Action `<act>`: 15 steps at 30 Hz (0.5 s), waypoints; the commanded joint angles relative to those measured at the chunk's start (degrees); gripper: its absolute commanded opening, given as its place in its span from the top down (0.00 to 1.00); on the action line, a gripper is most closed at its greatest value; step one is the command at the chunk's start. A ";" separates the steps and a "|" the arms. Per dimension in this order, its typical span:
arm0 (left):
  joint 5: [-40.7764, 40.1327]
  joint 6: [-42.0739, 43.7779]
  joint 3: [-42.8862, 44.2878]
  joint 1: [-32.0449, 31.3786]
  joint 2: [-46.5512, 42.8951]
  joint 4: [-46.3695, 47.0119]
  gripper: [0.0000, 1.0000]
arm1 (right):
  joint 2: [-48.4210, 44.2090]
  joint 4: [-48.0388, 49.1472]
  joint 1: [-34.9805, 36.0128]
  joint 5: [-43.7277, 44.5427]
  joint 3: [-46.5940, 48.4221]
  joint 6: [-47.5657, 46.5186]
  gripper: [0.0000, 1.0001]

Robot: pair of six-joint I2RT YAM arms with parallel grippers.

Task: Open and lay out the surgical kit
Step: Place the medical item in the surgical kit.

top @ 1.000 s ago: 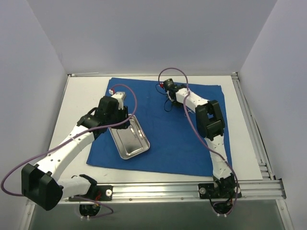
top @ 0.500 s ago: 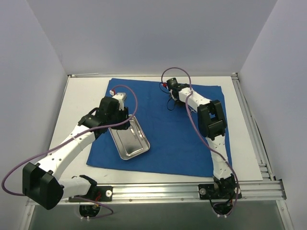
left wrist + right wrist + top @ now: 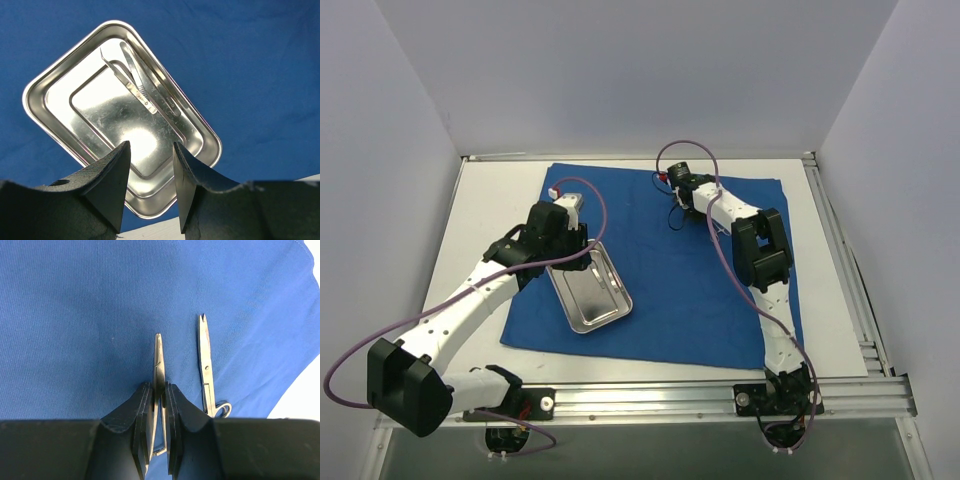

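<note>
The surgical kit's blue cloth (image 3: 700,290) lies spread flat on the table. On its left part sits the steel tray (image 3: 592,295). In the left wrist view the tray (image 3: 90,115) holds thin curved-tip forceps (image 3: 142,95) and a scalpel handle. My left gripper (image 3: 150,146) hangs open over the tray's near end, with nothing between its fingers. My right gripper (image 3: 159,386) is shut on a slim pointed metal instrument (image 3: 158,352) just above the cloth (image 3: 75,315). Beside it, steel scissors (image 3: 205,370) lie on the cloth. Seen from above, the right gripper (image 3: 672,212) is near the cloth's far edge.
White tabletop (image 3: 495,200) borders the cloth on the left and right (image 3: 830,290). The cloth's edge shows close by in both wrist views, with white table (image 3: 300,395) beyond it. An aluminium rail (image 3: 720,392) runs along the near edge, and walls enclose three sides.
The right arm has shifted slightly to the right with the instrument in its grip. The left arm and the tray have not moved.
</note>
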 commanded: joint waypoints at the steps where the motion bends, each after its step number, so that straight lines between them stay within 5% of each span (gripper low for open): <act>1: 0.19 0.78 1.43 0.41 -0.34 0.38 0.52 | 0.68 -2.94 0.42 -1.44 0.59 0.61 0.89; 15: 1.59 0.17 1.25 1.02 -0.07 0.65 0.52 | -1.69 -2.68 0.51 -1.17 0.68 2.63 0.63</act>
